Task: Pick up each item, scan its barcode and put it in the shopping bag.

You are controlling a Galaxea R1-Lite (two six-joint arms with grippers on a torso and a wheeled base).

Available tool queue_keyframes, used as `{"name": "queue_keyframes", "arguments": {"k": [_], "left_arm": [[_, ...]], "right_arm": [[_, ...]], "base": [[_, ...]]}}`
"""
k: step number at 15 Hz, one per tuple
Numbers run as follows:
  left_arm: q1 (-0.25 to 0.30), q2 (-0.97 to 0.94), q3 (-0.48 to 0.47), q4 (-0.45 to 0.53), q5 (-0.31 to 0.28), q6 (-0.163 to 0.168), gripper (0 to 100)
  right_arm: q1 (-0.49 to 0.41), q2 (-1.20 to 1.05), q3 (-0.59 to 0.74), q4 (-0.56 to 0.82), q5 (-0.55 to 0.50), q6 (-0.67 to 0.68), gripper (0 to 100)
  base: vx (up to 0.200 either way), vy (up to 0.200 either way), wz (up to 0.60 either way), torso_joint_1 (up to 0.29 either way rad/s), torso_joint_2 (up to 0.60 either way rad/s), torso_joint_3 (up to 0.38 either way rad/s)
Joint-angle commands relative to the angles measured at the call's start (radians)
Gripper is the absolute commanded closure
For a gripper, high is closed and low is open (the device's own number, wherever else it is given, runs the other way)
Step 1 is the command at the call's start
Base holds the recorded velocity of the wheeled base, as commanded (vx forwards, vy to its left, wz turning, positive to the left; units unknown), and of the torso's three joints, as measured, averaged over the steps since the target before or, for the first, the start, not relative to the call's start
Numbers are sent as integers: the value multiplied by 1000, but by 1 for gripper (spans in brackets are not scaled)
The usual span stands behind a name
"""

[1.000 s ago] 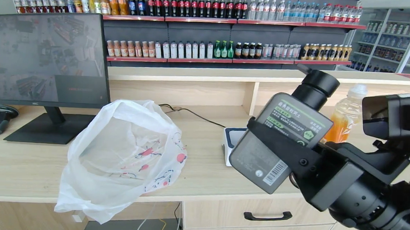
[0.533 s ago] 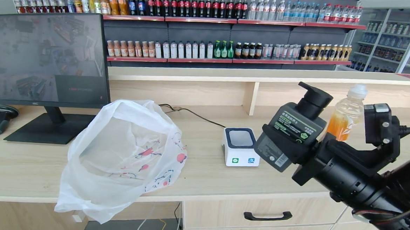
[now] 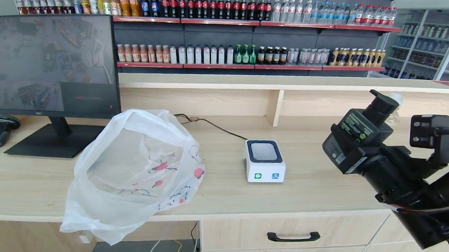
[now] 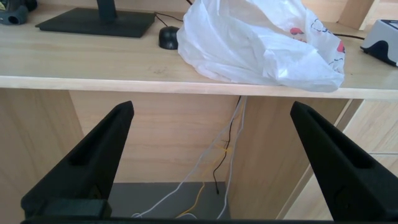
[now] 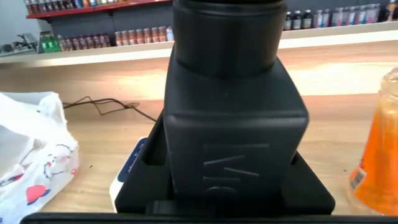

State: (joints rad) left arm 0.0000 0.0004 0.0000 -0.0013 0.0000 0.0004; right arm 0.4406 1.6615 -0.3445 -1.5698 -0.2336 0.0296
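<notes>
1. Since a second ago the right claw [image 3: 351, 157] has carried the bottle [image 3: 357, 127] rightward, clear of the scanner [image 3: 264, 160].
2. Bottle: dark grey, square body, black pump, green label, barcode low on one side. It is clamped in the right claw above the counter [image 3: 313, 184].
3. Its long axis is tilted, with the pump up-right and the base down-left.
4. The left claw [image 4: 211, 106] gapes wide above counter height, near the bag [image 4: 261, 43].
</notes>
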Motion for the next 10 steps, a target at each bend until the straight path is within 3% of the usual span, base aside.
{"name": "queue_keyframes", "arguments": {"k": [1,10], "left_arm": [[0,0,0,0,0,-2,0],[0,0,0,0,0,-2,0]], "right_arm": [[-66,7,1,-1,-4,1,100],[-68,40,-34,-1,-7,30,100]], "base": [[0,0,0,0,0,0],[0,0,0,0,0,0]]}}
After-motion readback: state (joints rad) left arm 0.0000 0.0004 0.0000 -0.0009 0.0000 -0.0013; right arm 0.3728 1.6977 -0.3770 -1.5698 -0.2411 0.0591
